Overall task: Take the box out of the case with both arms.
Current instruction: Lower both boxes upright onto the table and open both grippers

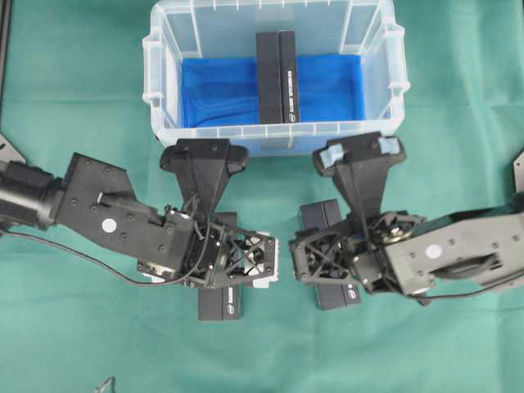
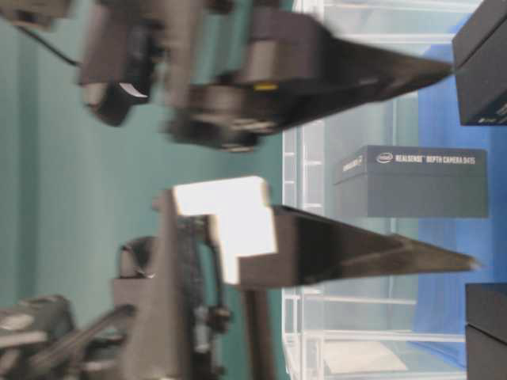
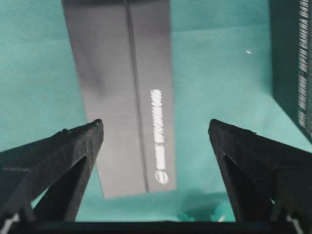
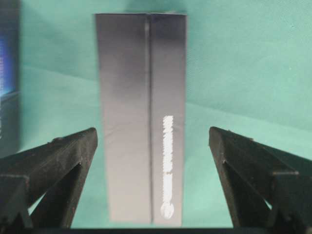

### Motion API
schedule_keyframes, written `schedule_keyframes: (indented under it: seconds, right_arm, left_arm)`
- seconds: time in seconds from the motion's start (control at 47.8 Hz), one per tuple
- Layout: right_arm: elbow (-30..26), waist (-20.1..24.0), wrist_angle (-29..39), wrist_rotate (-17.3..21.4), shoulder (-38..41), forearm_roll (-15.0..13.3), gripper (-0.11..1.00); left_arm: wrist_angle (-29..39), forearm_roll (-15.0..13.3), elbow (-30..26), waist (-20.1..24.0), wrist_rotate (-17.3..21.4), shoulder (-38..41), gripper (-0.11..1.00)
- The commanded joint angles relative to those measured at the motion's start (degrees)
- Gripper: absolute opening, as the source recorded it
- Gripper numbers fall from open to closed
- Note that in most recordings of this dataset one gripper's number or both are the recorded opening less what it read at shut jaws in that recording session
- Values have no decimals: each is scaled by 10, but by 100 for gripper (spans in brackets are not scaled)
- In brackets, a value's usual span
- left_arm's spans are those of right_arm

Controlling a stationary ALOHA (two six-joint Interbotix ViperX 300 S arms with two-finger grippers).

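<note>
The clear case point(image 1: 209, 33) with a blue lining stands at the back, and one dark box point(image 1: 277, 78) lies in its middle, also visible through the wall point(image 2: 412, 180). Two more dark boxes lie on the green cloth in front. My left gripper point(image 1: 235, 260) hangs over one box point(image 3: 122, 73), open point(image 3: 155, 122), its fingers apart from the box's sides. My right gripper point(image 1: 326, 255) stands open point(image 4: 152, 128) over the other box point(image 4: 141, 97), touching nothing. In the table-level view the left gripper's white-panelled finger point(image 2: 348, 245) and a right finger point(image 2: 356, 71) point at the cloth.
The two outside boxes point(image 1: 219, 299) point(image 1: 336, 286) lie side by side, a narrow gap between the grippers. A thin cable point(image 1: 82, 254) trails from the left arm. Black fixtures sit at the left edge point(image 1: 8, 151) and right edge point(image 1: 517, 168) of the cloth.
</note>
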Motion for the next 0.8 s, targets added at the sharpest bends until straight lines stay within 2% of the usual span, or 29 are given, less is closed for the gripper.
schedule_keyframes:
  seconds: [0.0, 0.23, 0.461, 0.586, 0.775]
  right_arm:
    - [-22, 1, 25, -4, -29, -4, 96]
    - [-57, -1, 105, -36, -65, -4, 96]
    - [-94, -8, 165, -62, -95, -11, 96]
    - [-115, -8, 196, -65, -99, -19, 96]
    - [-131, -9, 210, -78, -99, -26, 96]
  left_arm:
    - [26, 1, -36, -1, 4, -26, 87]
    - [129, 4, -99, 11, 33, -51, 87]
    - [191, 16, -163, 18, 35, -72, 87]
    - [226, 16, -185, 18, 36, -79, 87]
    - [236, 17, -189, 18, 38, -83, 87]
